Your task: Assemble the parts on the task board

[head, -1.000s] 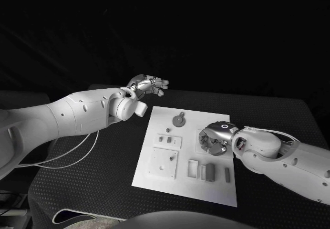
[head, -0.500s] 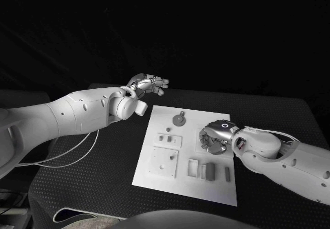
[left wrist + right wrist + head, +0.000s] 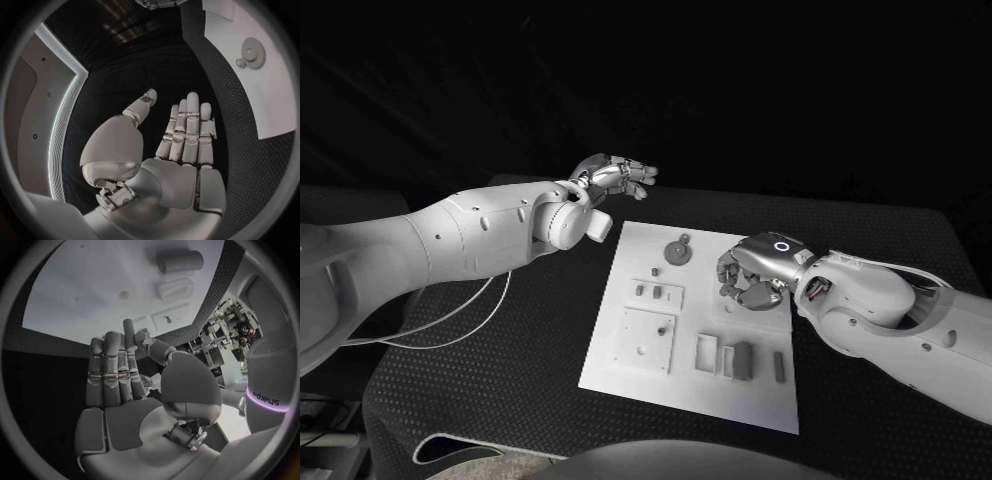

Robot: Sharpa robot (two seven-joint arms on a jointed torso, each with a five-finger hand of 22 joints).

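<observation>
Hovering over board (image 3: 635, 360), right hand (image 3: 750, 280) closed on a small peg; left hand (image 3: 615, 177) open, empty, off board; one part gripped, next move: carry peg left

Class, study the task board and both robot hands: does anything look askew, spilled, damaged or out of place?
Nothing stands out. The task board lies flat on the table, its parts tidy. The left robot hand is off the board; the right robot hand is above it.
</observation>
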